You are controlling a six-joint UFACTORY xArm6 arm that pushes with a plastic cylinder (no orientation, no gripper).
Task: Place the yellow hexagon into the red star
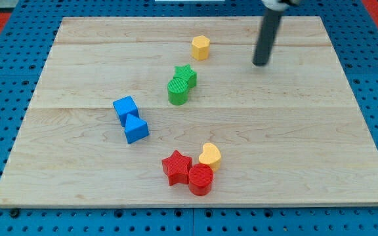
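The yellow hexagon (201, 47) sits near the view's top, a little right of centre. The red star (176, 168) lies near the view's bottom centre, touching a red round block (201, 179). My tip (261, 63) rests on the board to the right of the yellow hexagon, about a hand's width apart from it and slightly lower in the view. The red star is far below both.
A yellow heart (210, 155) touches the red round block from above. A green star (186, 75) and a green round block (178, 91) sit together below the hexagon. A blue cube (125, 107) and a blue triangular block (136, 128) lie at the left. The wooden board (307, 144) has a blue pegboard around it.
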